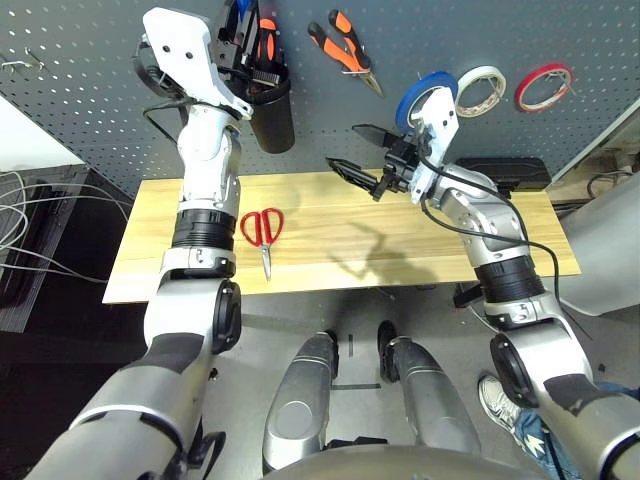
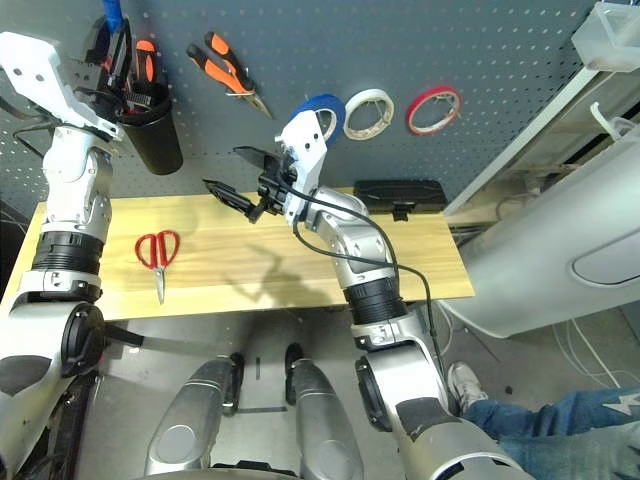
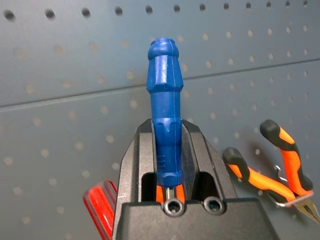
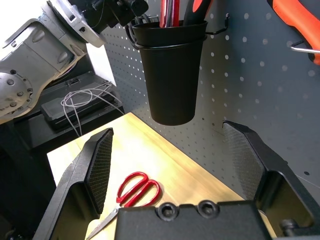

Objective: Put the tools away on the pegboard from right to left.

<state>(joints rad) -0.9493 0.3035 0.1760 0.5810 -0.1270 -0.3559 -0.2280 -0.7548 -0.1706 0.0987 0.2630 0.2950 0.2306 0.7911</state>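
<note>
**Op:** Holding the screwdriver (image 3: 165, 125) over the cup (image 1: 272, 112) with my left gripper (image 1: 243, 45). Its jaws are clamped on the blue handle, tip down, so I judge the drop into the cup comes next.

**Spotter:** Why is your right gripper (image 1: 362, 160) parked mid-air?

**Op:** It's empty, jaws wide apart, hovering above the table (image 1: 400, 255) just in front of the pegboard (image 1: 80, 110). I read that as standing clear while the left works.

**Spotter:** What's already hung?

**Op:** Pliers (image 1: 345, 48) on a hook, blue tape (image 1: 420, 95) behind my right wrist, with white tape (image 1: 480, 90) and red tape (image 1: 543, 86) beside it. The scissors (image 1: 263, 232) lie flat on the table, well apart from both grippers; they're leftmost, so last.

**Spotter:** Do the wrist cameras add anything?

**Op:** The left wrist shows the clamp on the handle plainly, which the head view hides behind the hand. The right wrist looks across at the cup from the side, with handles poking out. The head view alone gives the full board layout.
</note>
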